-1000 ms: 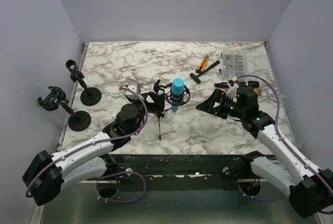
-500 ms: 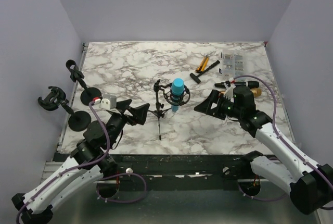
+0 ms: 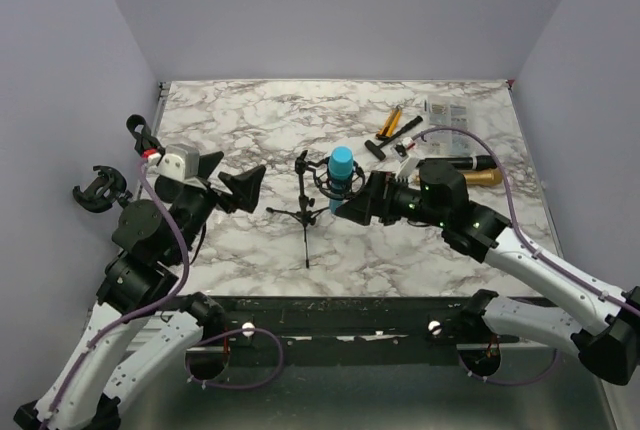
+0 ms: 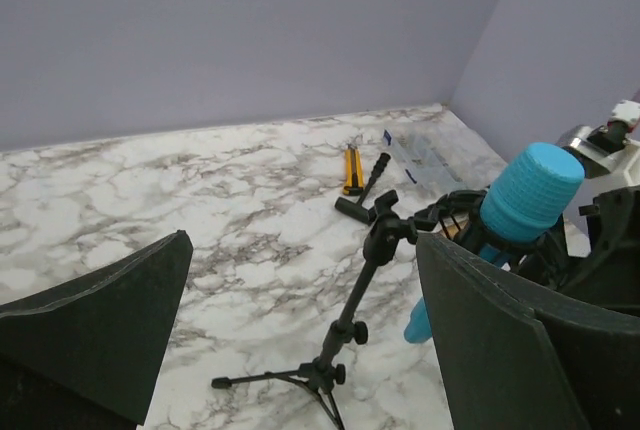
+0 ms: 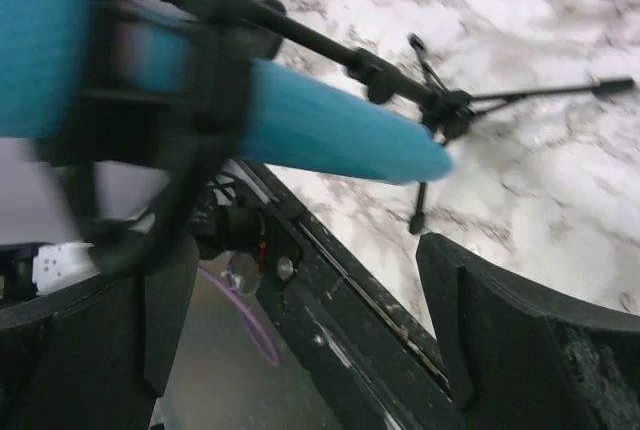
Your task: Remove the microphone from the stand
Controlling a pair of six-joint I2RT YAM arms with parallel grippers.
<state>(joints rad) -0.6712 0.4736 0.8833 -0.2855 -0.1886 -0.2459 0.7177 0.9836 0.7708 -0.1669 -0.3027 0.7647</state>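
Note:
The blue microphone [image 3: 342,170] sits in a black shock mount on a small black tripod stand [image 3: 305,216] at the table's middle. My right gripper [image 3: 357,202] is open just right of the microphone's lower end. In the right wrist view the microphone [image 5: 320,128] and its mount ring [image 5: 190,100] are blurred, above and just beyond my open gripper [image 5: 300,345]; nothing is between the fingers. My left gripper [image 3: 232,178] is open and raised left of the stand. Its view shows the stand [image 4: 352,322] between the fingers [image 4: 95,335] and the microphone [image 4: 528,193] at the right.
Two other black clamp stands [image 3: 160,162] [image 3: 125,208] stand at the table's left edge. A yellow-handled tool [image 3: 391,121], a black hammer [image 3: 393,138], a clear packet [image 3: 447,118] and a gold-and-black cylinder [image 3: 472,172] lie at the back right.
My left arm has risen and swung back to the left, away from the stand. My right gripper has moved left, from well right of the microphone to close beside it.

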